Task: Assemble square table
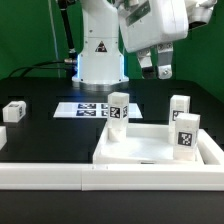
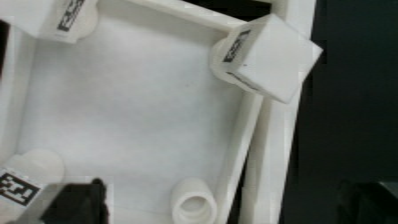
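On black table [image 1: 40,135], near front rail [image 1: 60,176]: big white square slab [image 1: 150,148] lies flat, rim up. Four small white legs around it: far one [image 1: 14,111] alone, one [image 1: 118,108] by slab's back corner, two [image 1: 186,133] at exterior view's right. Gripper [image 1: 160,68] hangs high above, jaws wide apart, holding nothing. Marker board [image 1: 85,110] behind slab.

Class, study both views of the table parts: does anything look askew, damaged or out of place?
Nothing looks damaged. The square table slab lies flat against the L-shaped rail, and three legs stand upright, one lies on its side apart at the exterior view's left. The open tool holds nothing.
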`<state>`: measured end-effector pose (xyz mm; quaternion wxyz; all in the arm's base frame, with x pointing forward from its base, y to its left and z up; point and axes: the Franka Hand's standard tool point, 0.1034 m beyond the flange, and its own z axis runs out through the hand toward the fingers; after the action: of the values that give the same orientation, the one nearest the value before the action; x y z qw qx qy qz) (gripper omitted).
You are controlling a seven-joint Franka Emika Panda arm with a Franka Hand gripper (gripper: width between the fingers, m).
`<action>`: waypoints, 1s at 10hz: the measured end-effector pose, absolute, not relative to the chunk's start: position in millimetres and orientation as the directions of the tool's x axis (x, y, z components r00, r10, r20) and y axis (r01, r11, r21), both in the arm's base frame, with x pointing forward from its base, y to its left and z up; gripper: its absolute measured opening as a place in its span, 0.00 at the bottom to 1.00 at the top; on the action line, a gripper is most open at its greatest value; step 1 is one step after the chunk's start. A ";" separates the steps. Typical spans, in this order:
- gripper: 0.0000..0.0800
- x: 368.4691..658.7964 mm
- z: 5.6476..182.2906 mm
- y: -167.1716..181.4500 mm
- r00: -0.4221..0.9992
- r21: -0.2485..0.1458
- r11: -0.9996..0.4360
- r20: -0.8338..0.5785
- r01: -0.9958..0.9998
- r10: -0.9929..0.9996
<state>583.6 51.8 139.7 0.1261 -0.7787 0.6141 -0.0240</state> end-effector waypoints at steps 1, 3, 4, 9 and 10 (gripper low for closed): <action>0.81 583.2 137.8 50.0 0.344 -0.243 -0.316 -0.081 -0.917 -0.935; 0.81 556.5 124.3 34.5 0.527 -0.241 -0.512 0.001 -0.824 -0.850; 0.81 541.7 125.8 12.7 0.654 -0.240 -0.650 0.073 -0.721 -0.753; 0.81 478.3 138.9 -77.5 0.916 -0.156 -0.937 0.212 -0.313 -0.341; 0.81 480.1 148.2 -86.7 0.934 -0.128 -0.968 0.260 -0.216 -0.243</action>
<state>480.1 -86.7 148.2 0.0487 -0.9822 0.1170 -0.1383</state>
